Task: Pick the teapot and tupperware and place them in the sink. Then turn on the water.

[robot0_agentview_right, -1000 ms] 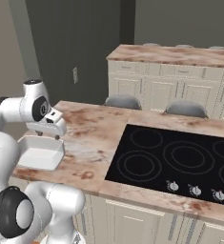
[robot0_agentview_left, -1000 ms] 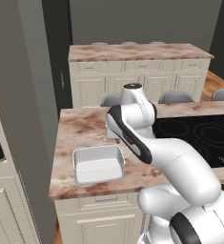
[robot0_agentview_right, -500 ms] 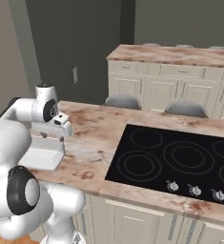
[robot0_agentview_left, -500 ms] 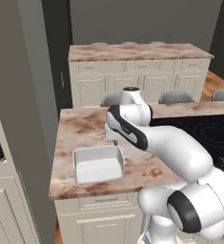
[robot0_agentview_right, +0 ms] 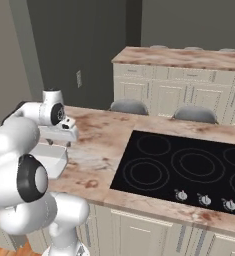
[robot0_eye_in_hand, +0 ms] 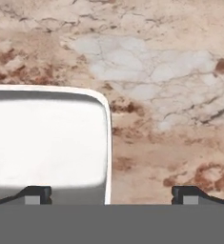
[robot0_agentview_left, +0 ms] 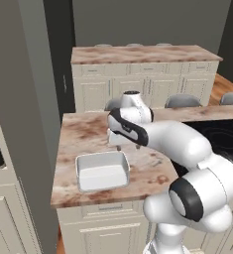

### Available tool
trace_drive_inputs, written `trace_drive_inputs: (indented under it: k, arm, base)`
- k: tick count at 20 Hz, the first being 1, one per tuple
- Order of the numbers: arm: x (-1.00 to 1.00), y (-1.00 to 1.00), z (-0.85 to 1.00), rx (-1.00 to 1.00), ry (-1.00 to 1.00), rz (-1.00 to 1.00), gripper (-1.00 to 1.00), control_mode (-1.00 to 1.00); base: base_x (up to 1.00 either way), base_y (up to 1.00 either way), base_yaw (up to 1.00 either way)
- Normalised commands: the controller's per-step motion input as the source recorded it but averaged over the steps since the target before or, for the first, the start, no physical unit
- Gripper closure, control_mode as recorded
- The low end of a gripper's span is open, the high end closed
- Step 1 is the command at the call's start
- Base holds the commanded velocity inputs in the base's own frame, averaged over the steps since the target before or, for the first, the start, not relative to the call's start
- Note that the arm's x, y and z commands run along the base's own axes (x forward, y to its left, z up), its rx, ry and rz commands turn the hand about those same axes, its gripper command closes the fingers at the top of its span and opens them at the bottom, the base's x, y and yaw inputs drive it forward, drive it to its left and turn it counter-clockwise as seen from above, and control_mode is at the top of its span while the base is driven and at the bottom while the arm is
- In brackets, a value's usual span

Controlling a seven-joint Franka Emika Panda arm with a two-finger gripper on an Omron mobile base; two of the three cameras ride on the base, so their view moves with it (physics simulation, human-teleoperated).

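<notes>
The tupperware (robot0_agentview_left: 102, 171) is a shallow white container with rounded corners, lying on the marbled island counter (robot0_agentview_left: 83, 131) near its front left corner. My gripper (robot0_agentview_left: 119, 145) hangs just past the container's far right corner, pointing down, jaws open and empty. The right base view has the gripper (robot0_agentview_right: 57, 142) over the tupperware's (robot0_agentview_right: 50, 158) back edge. Looking down from the hand, the tupperware (robot0_eye_in_hand: 46, 143) lies on the left and its right rim runs between my fingertips (robot0_eye_in_hand: 189, 194), with bare counter on the right. The teapot, the sink and the water are out of view.
A black cooktop (robot0_agentview_right: 189, 167) lies in the island to the right. Grey stools (robot0_agentview_left: 182, 100) stand behind the island, and a second counter with cream cabinets (robot0_agentview_left: 143, 53) runs along the back. A tall grey cabinet side (robot0_agentview_left: 19, 109) rises at the left.
The arm's elbow has risen and the hand has come down a little toward the counter at the tupperware's far right corner. Jaws stay wide; the tupperware has not moved.
</notes>
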Motion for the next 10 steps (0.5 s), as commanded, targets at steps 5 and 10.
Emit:
trace_drive_inputs:
  k: [5,10]
  arm:
    - [0.29,0.12,-0.42,0.0,0.0,0.0,-1.0,-1.0]
    - [0.09,0.04,-0.4,0.0,0.0,0.0,-1.0,-1.0]
  base:
    - [0.0,0.0,0.0]
    - [0.0,0.0,0.0]
